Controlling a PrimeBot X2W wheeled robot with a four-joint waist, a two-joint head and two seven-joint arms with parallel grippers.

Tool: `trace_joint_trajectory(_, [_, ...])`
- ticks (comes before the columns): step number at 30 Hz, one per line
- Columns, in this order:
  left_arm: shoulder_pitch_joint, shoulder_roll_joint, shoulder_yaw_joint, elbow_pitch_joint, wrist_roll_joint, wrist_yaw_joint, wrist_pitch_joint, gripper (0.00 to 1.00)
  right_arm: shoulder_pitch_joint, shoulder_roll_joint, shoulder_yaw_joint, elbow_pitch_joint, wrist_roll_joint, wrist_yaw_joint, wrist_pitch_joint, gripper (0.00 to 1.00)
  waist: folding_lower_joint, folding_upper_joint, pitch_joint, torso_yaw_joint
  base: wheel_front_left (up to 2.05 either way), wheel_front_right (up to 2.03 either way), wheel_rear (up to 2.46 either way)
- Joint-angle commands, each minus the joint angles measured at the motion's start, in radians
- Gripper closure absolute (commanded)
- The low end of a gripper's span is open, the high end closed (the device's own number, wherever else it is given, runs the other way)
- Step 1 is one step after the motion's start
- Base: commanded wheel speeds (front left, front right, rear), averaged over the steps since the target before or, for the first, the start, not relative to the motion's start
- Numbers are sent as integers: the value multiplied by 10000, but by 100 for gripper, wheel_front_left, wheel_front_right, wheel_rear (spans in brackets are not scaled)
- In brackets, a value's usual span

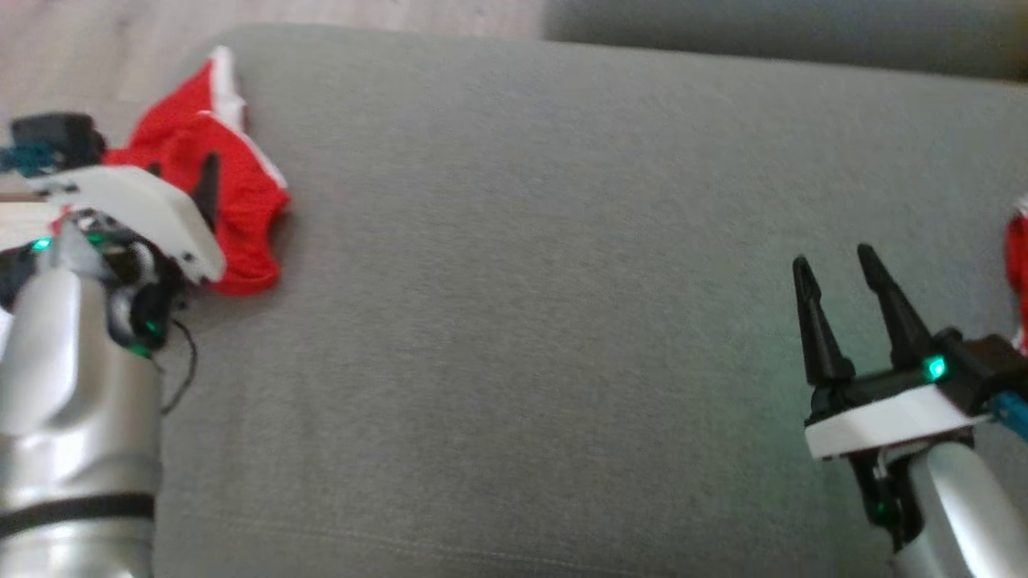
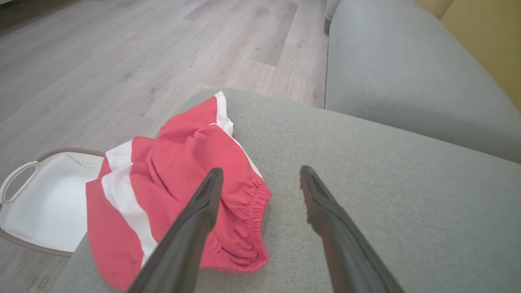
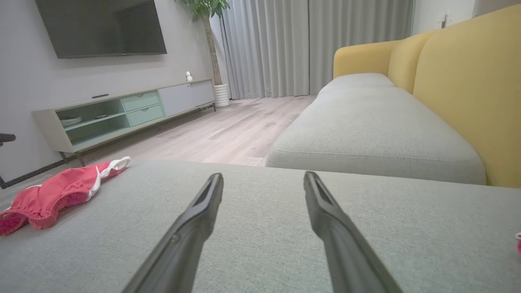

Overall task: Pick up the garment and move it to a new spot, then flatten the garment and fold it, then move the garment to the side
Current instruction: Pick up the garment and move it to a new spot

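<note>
In the head view the garment (image 1: 245, 213) is partly covered by the left gripper (image 1: 181, 167), and a red item (image 1: 1018, 269) at the right edge is cut off, unidentifiable.

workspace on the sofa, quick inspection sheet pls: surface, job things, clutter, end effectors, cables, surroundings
surface: grey sofa seat, bare in the middle
job's things: red shorts, crumpled at the seat's left edge, part hanging over
clutter: red cloth scrap at right edge; white basket on floor
end effectors: left end effector open beside the shorts, holding nothing; right end effector open over bare seat
cables: thin black cable off the left wrist
surroundings: wood floor, tv stand, yellow backrest
</note>
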Motion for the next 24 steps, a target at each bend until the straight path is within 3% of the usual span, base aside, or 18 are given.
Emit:
trace_joint_trajectory(1, [-889,615,514,242,-88,82,267,0,-540,-261,285,-381,109,67,-2,0,-1,0,819,-893,0,0,0])
trace_joint_trajectory(6, [-1691,1072,847,1801,-233,385,524,0,-920,-445,436,-427,265,67,-25,0,-1,0,1413,-1603,0,0,0])
trace_joint_trajectory(12, [-2146,1569,1085,3415,-156,1049,449,0,-1311,-571,573,-434,415,67,-66,0,-1,0,1977,-2205,0,0,0])
trace_joint_trajectory(19, [-2323,1781,948,4712,-100,1088,567,0,-1538,-651,585,-327,543,67,-114,0,-1,0,2394,-2447,0,0,0])
trace_joint_trajectory(20, [-2352,1784,919,4827,-94,1079,572,5,-1546,-648,577,-308,545,67,-120,0,-1,0,2412,-2444,0,0,0])
trace_joint_trajectory(21, [-2392,1786,895,4929,-99,1050,564,50,-1552,-637,569,-287,542,67,-125,0,-1,0,2423,-2437,0,0,0])
trace_joint_trajectory(22, [-2392,1786,895,4929,-99,1050,564,50,-1552,-637,569,-287,542,67,-125,0,-1,0,2423,-2437,0,0,0])
trace_joint_trajectory(23, [-2435,1787,894,5004,-120,1026,502,68,-1557,-621,562,-264,535,67,-130,0,-1,0,2423,-2425,0,0,0])
trace_joint_trajectory(24, [-2470,1798,883,5080,-130,993,428,100,-1562,-601,557,-235,527,67,-134,0,-1,0,2403,-2409,0,0,0])
